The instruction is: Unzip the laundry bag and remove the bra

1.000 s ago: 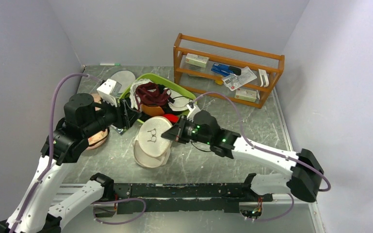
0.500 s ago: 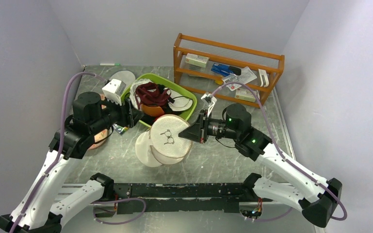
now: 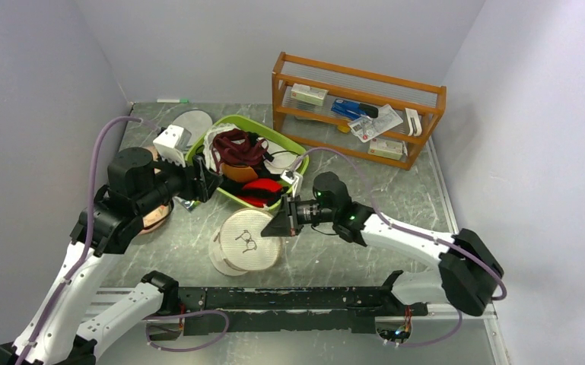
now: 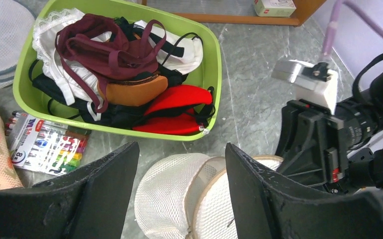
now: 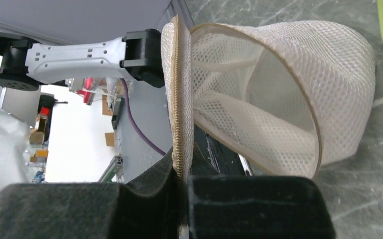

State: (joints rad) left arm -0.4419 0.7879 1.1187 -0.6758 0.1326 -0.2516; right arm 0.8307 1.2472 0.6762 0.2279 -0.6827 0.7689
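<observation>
Pinching the lid rim of the laundry bag (image 3: 247,242), the right gripper (image 5: 184,185) is clamped tight; the bag gapes open on the table (image 3: 418,190) before the green bin (image 4: 218,74). The left gripper (image 4: 179,154) hangs wide and empty, the bra (image 4: 107,47) lying just ahead atop the bin's pile.

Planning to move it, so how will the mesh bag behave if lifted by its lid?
Probably light: the bag is thin mesh and looks empty. Likely floppy: the lid, pinched by the right gripper, gapes from the body, so the body may dangle and swing.
</observation>
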